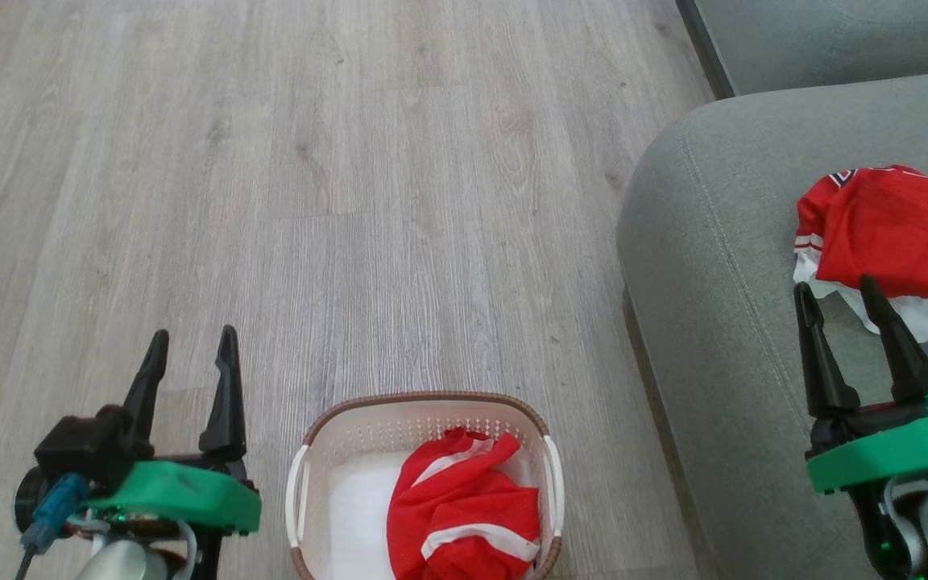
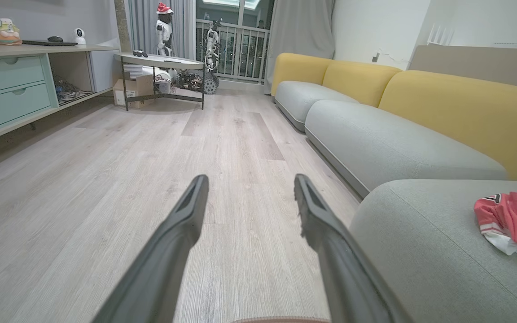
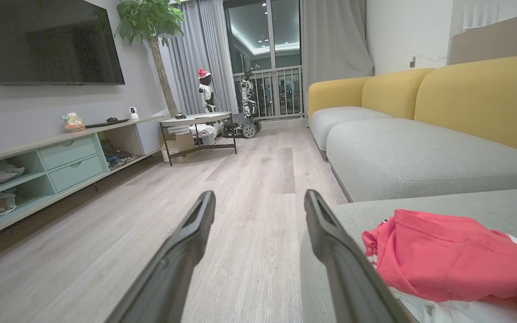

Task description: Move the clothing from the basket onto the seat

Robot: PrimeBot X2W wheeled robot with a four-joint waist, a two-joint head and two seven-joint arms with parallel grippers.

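Two red garments by my count: a striped garment [image 1: 464, 515] bunched in the one basket [image 1: 432, 399] on the floor [image 1: 351, 201], and a collared garment [image 1: 895, 229] lying on the seat [image 1: 714, 306]. That one runs off the frame, so I can't tell if the white under it is separate. Basket's near end is cut off too. Left gripper [image 1: 194, 334] and right gripper [image 1: 833, 283] are both spread wide, holding nothing. Any print's too small to read.
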